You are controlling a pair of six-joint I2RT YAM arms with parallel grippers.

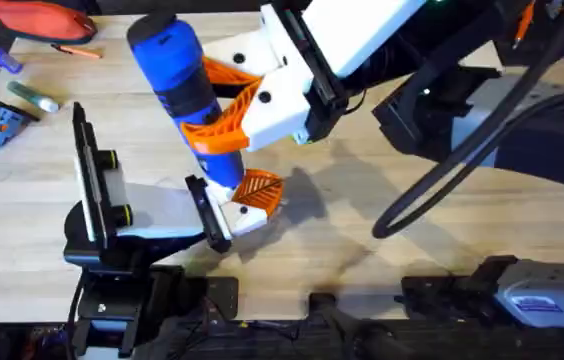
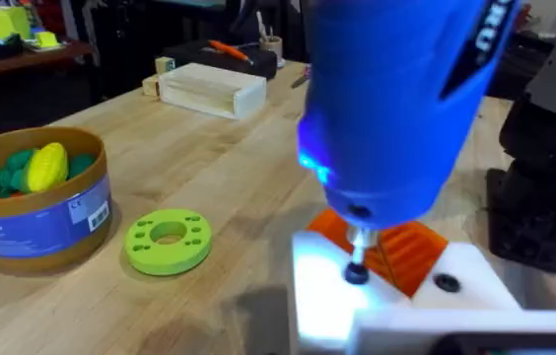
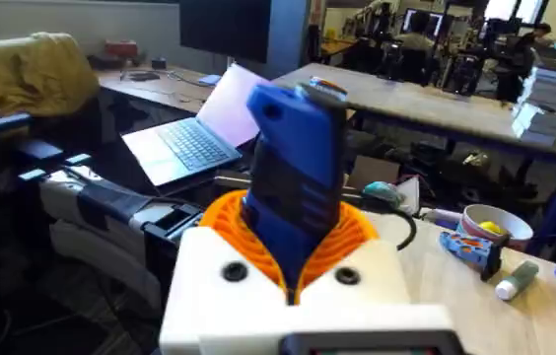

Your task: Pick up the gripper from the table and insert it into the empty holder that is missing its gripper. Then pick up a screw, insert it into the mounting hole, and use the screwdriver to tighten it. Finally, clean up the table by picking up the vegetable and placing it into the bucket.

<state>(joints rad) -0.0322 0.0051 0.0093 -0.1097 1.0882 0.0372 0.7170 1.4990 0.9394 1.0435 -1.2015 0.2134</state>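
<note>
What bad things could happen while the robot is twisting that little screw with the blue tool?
The screwdriver stands tilted in the right gripper, so its thin bit might slip off the screw and scratch the white holder. The holder is part of the left gripper, so pushing down hard might shove it loose. The lime-green disc and the bucket sit nearby, though probably out of harm's way.
</note>
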